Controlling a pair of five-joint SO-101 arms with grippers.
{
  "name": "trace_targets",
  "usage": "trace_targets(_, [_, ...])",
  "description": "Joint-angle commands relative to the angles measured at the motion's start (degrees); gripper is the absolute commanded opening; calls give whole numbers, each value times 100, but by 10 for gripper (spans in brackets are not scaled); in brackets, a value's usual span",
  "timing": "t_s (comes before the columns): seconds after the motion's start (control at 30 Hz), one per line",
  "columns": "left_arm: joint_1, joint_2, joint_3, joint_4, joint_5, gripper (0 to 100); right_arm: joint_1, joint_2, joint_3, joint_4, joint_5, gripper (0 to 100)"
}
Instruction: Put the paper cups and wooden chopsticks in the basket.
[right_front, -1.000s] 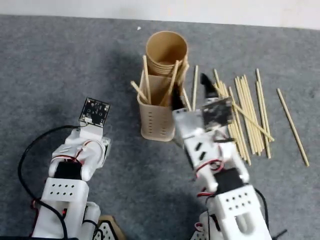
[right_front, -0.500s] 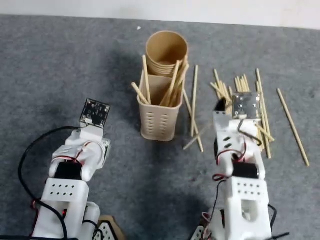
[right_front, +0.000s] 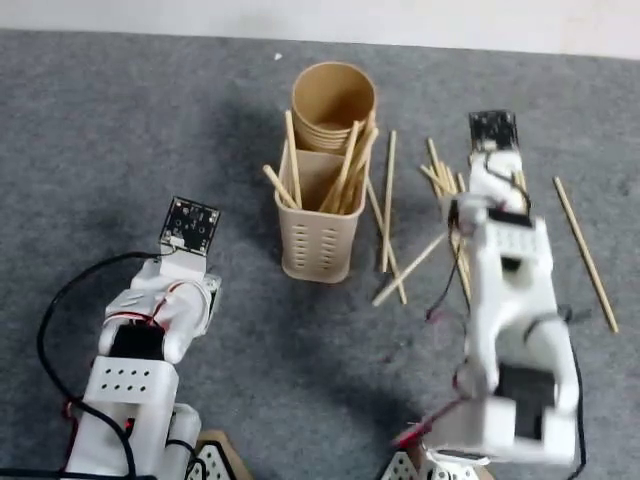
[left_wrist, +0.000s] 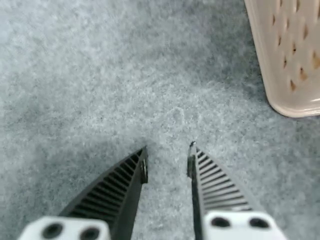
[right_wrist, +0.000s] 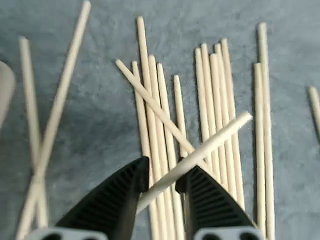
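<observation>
right gripper (right_wrist: 166, 167) holds a chopstick between its jaws, above the heap; left gripper (left_wrist: 167, 150) hangs spread beside the basket (left_wrist: 285, 60)

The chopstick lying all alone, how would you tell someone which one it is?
Find the tall beige perforated plastic basket on the grey carpet, then the heap of pale wooden chopsticks beside it. Past that heap, away from the basket, one wooden chopstick lies alone, touching no other stick.
</observation>
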Motion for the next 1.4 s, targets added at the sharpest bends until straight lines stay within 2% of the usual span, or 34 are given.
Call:
trace_targets(0.0, [84, -57, -31, -79, 26, 147, 48, 1165, -1552, 505, 281, 88])
trace_targets(0.17, [84, -57, -31, -79, 26, 147, 57, 2404, -2774, 611, 308, 88])
trace_targets(0.33, [84, -57, -31, -88, 26, 147, -119, 3064, -3240, 637, 1064, 88])
trace_targets(0.63, [84, -57, -31, -88, 26, 147, -224, 3134, -3292, 1692, 1609, 80])
trace_targets(0.7, [84, -57, -31, -88, 26, 147, -330, 3134, -3301, 1763, 1635, 46])
trace_targets(0.77, [84, -57, -31, -88, 26, 147, -497, 3143, -3284, 1780, 1996, 9])
trace_targets(0.9, [84, -57, -31, -88, 26, 147, -664, 3143, -3292, 1930, 2180, 5])
trace_targets(1.13, [84, -57, -31, -88, 26, 147, -268, 2853, -4198, 2668, 1213, 5])
trace_targets(1.37, [84, -57, -31, -88, 26, 147, -48, 1938, -4567, 2677, 176, 5])
